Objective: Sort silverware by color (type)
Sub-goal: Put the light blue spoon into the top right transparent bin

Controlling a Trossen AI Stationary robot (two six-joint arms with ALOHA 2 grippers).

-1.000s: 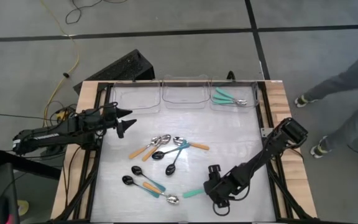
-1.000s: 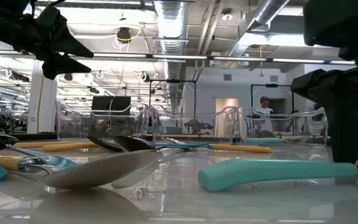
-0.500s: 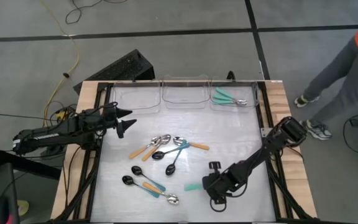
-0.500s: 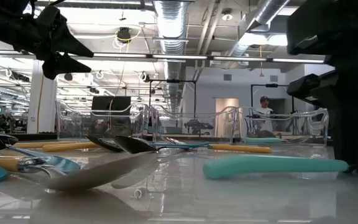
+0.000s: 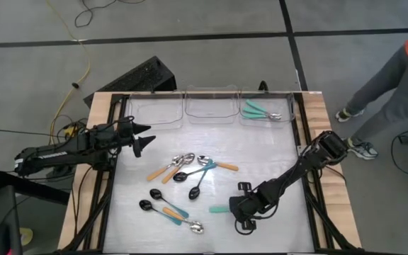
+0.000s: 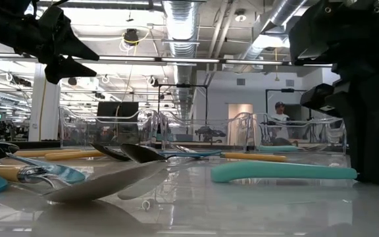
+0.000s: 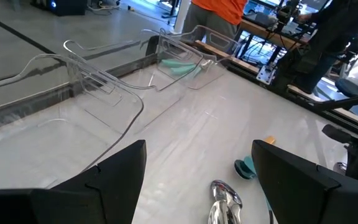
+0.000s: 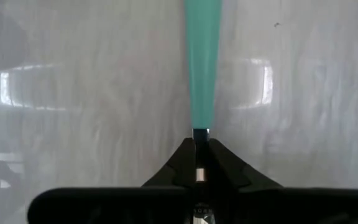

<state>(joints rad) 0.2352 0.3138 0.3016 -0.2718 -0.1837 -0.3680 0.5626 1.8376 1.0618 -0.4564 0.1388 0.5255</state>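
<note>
The right gripper (image 5: 238, 210) sits low over the worktop (image 5: 275, 152) near its front edge, toward the right side, and is clenched on a teal-handled spoon (image 5: 219, 209). In the right wrist view the two dark fingers (image 8: 185, 163) meet on the thin metal neck at the end of the teal handle, which runs straight away from the gripper. In the low view the handle lies nearly level, just above or on the worktop surface; which of the two cannot be told. The left gripper (image 5: 142, 139) hangs above the left edge of the worktop with its fingers (image 7: 114, 174) spread wide and nothing between them. The loose spoons (image 5: 190, 168) lie in two groups. One cluster of orange-handled and blue-handled spoons is near the middle of the worktop. A second group of black-bowled and silver-bowled spoons (image 5: 167, 211) is closer to the front edge, left of the held spoon. Three clear bins stand side by side along the back edge. The right bin (image 5: 283, 106) holds sorted teal-handled spoons (image 5: 259, 110). The left bin (image 5: 132, 117) and the middle bin (image 5: 211, 91) show no spoons. A person (image 5: 395, 78) stands on the floor beyond the right edge of the worktop.
</note>
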